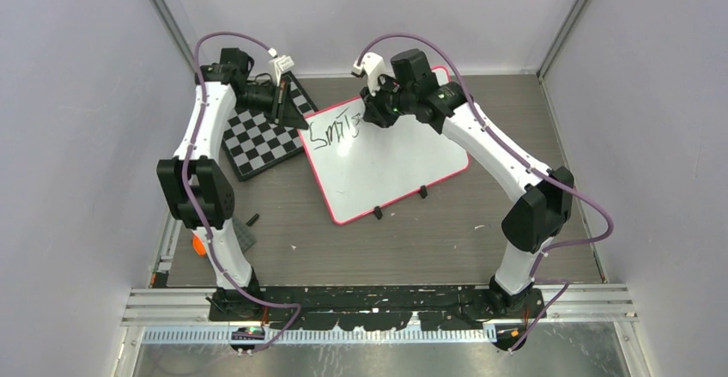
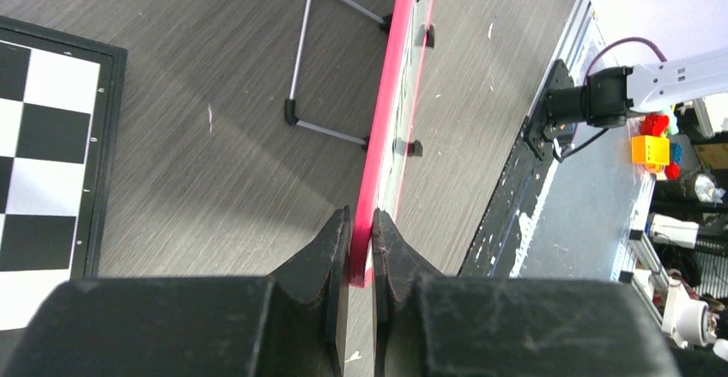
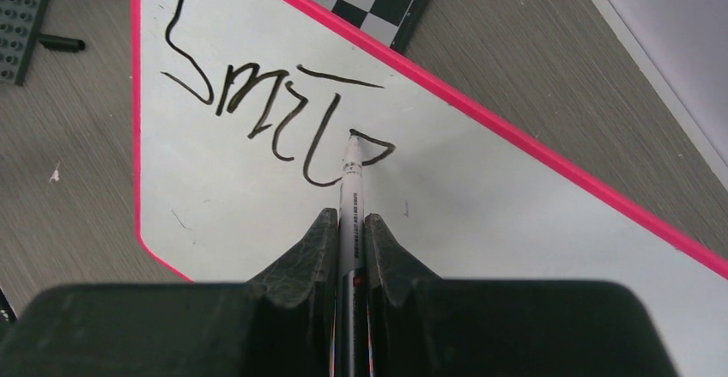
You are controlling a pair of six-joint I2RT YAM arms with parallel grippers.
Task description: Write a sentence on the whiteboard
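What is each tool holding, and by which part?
The left tool pinches the whiteboard by its pink frame edge; the right tool grips a marker by its barrel, tip on the board.

checkered chessboard (image 1: 260, 141) on wooden table (image 1: 429, 240)

a robotics lab test cell: a left arm (image 1: 206, 128) and a right arm (image 1: 494, 141) bolted to an aluminium rail (image 1: 592, 301) at the near edge of a wood-grain tabletop (image 1: 446, 240), plain grey panels (image 1: 77, 94) walling it in on three sides, purple cables (image 1: 225, 34) looping off the joints (coloured toy bricks (image 2: 649, 150) and loose hardware crowd the space beyond, in the left wrist view).
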